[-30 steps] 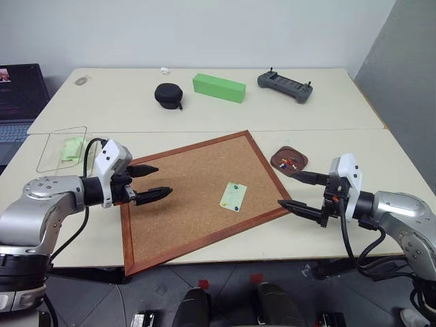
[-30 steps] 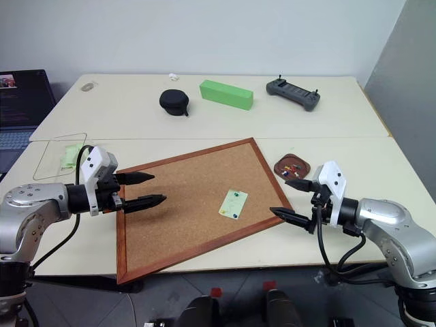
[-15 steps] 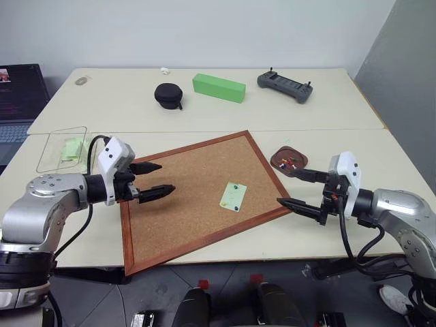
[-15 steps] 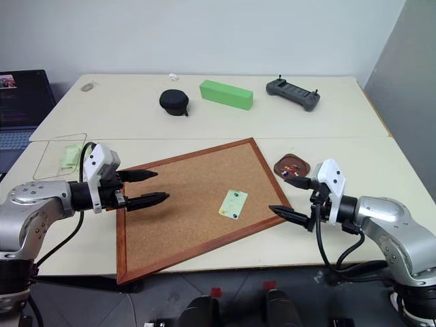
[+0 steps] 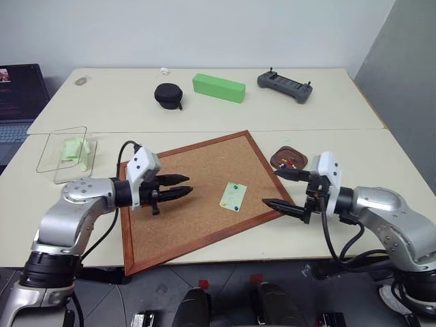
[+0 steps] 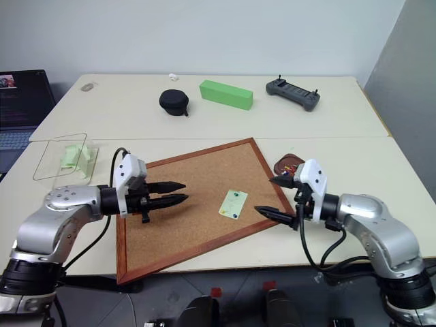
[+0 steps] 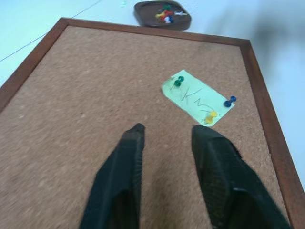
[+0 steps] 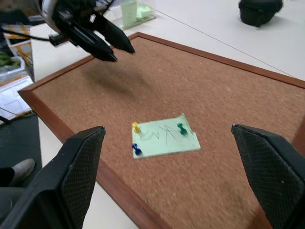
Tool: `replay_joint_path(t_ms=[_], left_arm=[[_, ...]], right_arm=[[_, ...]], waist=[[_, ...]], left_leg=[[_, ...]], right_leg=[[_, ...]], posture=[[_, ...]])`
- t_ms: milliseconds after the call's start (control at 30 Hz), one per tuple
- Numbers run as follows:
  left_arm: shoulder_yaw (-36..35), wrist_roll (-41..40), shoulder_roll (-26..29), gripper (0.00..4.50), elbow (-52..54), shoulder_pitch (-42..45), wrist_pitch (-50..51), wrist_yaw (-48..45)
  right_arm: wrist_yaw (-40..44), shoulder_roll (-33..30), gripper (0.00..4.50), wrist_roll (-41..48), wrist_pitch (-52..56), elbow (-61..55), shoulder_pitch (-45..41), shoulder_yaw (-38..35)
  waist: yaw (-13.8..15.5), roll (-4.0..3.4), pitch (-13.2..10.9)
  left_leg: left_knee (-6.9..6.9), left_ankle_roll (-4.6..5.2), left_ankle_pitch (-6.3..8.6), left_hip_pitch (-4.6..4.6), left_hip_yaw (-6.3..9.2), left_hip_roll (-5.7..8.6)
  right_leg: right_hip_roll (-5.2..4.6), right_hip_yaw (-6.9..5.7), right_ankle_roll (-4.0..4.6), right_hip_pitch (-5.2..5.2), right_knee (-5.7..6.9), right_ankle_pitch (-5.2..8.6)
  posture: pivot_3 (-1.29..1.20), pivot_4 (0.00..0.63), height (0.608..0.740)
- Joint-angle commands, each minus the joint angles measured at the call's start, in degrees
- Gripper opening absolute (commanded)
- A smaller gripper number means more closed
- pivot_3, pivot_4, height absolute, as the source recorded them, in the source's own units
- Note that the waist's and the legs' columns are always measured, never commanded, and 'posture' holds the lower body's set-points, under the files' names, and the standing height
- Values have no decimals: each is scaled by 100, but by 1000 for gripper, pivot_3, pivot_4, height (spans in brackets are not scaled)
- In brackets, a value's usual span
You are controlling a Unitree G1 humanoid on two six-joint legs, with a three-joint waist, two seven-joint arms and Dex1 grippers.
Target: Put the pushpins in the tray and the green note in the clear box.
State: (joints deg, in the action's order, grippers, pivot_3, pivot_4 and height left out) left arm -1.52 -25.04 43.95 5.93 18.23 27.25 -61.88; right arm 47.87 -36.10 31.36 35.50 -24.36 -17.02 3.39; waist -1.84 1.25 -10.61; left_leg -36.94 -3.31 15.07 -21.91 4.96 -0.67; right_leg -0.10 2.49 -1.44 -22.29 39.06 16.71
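The green note [image 5: 233, 196] lies on the cork board [image 5: 197, 160], pinned by green [image 7: 178, 81], blue [image 7: 229, 101] and yellow [image 7: 210, 116] pushpins. My left gripper [image 5: 187, 184] hovers over the board a little left of the note, its fingers [image 7: 128, 157] narrowly apart with nothing between them. My right gripper [image 5: 272, 187] stands wide open at the board's right edge, just right of the note, and is empty. The dark reddish tray [image 5: 289, 160] behind it holds several pushpins. The clear box [image 5: 58, 160] at the far left has a pale green slip [image 5: 71, 148] in it.
A bright green block [image 5: 219, 87], a black case [image 5: 167, 95] and a grey controller [image 5: 285, 85] sit on the far table. A laptop [image 5: 17, 102] stands at the left edge. The cork board lies tilted across the near table's middle.
My left gripper moved right over the cork board toward the note, and its fingers narrowed. My right gripper shifted left to the board's edge and stayed wide open.
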Motion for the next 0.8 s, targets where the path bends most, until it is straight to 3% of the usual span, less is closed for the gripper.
replay_joint_path(t_ms=[33,167,800], left_arm=[[54,105,-122,698,-89,40,-222,30],[160,251,-351,19,-303,35,-347,191],[816,936,-896,19,-862,-299,-637,522]], right_arm=[[-129,258,4500,-288,-291,141,-199,239],[-297,641,4500,-708,-622,526,-375,562],[-265,1630,4500,-1785,-1731,2232,-971,1269]], waist=[[0,0,0],[0,0,0],[1,-7,6]], left_leg=[[0,0,0,0,0,0],[-1,0,0,0,0,1],[-3,0,0,6,2,1]], right_leg=[[0,0,0,0,0,0],[1,0,0,0,2,0],[-3,-1,0,4,6,-1]], posture=[[0,150,740],[0,150,740],[0,150,740]])
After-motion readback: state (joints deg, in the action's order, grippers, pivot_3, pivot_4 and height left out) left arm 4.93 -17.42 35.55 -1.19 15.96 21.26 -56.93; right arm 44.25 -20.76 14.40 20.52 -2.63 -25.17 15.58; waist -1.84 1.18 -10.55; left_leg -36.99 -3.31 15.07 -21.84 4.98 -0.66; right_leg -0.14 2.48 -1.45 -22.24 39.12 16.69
